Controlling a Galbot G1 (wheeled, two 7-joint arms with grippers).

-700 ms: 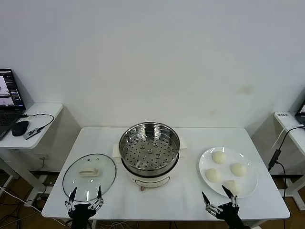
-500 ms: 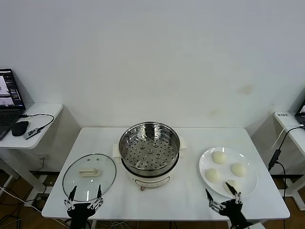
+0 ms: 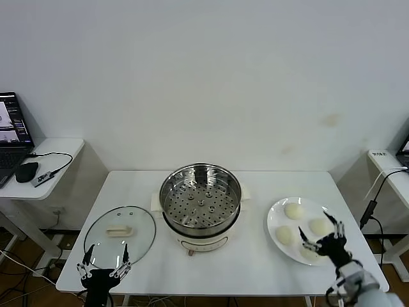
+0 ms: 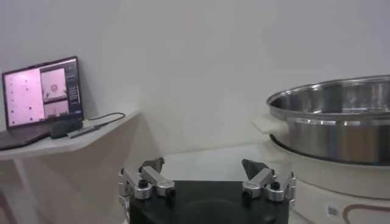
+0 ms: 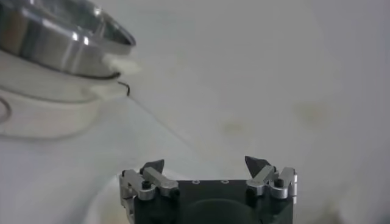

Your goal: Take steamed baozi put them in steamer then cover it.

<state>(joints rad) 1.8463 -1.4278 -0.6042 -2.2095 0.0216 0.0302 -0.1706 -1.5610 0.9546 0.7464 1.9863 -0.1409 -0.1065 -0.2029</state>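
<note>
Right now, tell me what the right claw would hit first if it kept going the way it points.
Probably nothing: the open right claw, above the plate of baozi, points past the steamer toward the wall, though depth is unclear.

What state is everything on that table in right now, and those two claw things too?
Steamer: uncovered, empty.
Lid: flat on the table, left of the steamer.
Buns: four, all on the plate.
Right gripper: jaws open, empty, over the plate's near side.
Left gripper: jaws open, empty, at the lid's near edge.
Laptop: open, screen lit.
</note>
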